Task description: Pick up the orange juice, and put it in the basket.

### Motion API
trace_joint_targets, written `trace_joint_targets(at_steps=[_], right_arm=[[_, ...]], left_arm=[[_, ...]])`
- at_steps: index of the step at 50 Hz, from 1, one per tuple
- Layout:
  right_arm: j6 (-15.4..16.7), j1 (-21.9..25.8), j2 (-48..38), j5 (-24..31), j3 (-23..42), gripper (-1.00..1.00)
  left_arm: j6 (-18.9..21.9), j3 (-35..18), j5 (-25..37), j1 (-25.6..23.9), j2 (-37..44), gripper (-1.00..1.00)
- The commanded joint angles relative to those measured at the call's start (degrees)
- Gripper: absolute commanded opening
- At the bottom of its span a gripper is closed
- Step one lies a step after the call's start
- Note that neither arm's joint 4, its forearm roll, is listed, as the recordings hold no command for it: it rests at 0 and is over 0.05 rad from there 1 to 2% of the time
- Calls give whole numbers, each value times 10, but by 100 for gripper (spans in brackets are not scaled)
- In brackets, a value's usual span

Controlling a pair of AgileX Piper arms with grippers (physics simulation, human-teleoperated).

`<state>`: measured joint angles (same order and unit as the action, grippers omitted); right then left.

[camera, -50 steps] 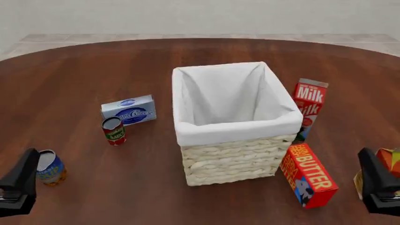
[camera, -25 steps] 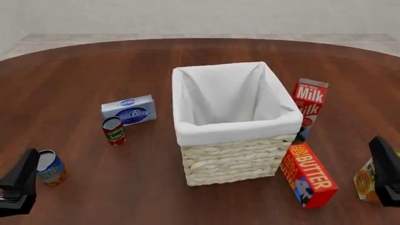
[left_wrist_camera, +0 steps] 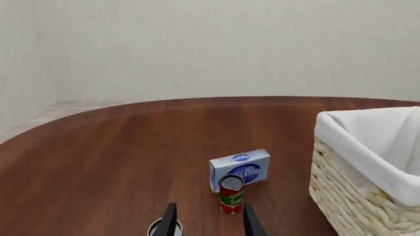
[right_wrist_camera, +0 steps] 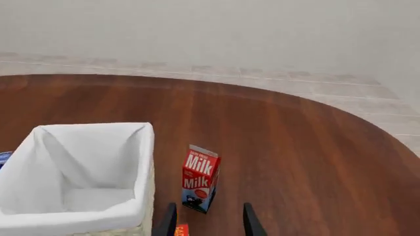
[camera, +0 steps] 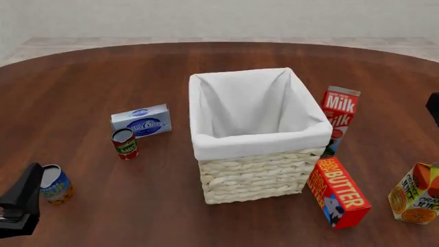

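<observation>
The orange juice (camera: 416,194) is a yellow carton with an orange-red top. It stands upright on the table at the near right, right of the butter box and apart from both grippers. The basket (camera: 260,145), cream wicker with a white lining, stands mid-table and holds nothing; it also shows in the left wrist view (left_wrist_camera: 367,164) and the right wrist view (right_wrist_camera: 72,216). My left gripper (camera: 19,203) is open and empty at the near left. My right gripper (right_wrist_camera: 208,227) is open and empty, high above the table; only a dark part (camera: 434,108) shows at the front view's right edge.
A milk carton (camera: 340,117) stands right of the basket, and a butter box (camera: 337,191) leans at its near right corner. A cream cheese box (camera: 141,121) and a tomato can (camera: 125,143) stand left of the basket. A blue-yellow can (camera: 53,183) sits by my left gripper.
My right gripper has risen and moved back from in front of the orange juice, so the whole carton now shows. The left arm has not moved.
</observation>
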<state>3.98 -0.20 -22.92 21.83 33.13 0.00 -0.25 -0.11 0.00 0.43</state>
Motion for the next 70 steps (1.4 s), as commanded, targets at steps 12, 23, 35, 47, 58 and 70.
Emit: trace_joint_targets(at_steps=[12, 23, 35, 47, 58, 70], right_arm=[[52, -107, -109, 211, 190, 100], [46, -147, -135, 300, 270, 100], [29, -158, -139, 326, 280, 100], [7, -149, -129, 312, 233, 100], [7, -166, -124, 329, 228, 100], [22, -197, -113, 343, 189, 100]], left_arm=[[0, 0, 0, 0, 0, 100], [0, 0, 0, 0, 0, 100], [0, 0, 0, 0, 0, 100], [0, 0, 0, 0, 0, 100], [0, 0, 0, 0, 0, 100], [0, 0, 0, 0, 0, 100]])
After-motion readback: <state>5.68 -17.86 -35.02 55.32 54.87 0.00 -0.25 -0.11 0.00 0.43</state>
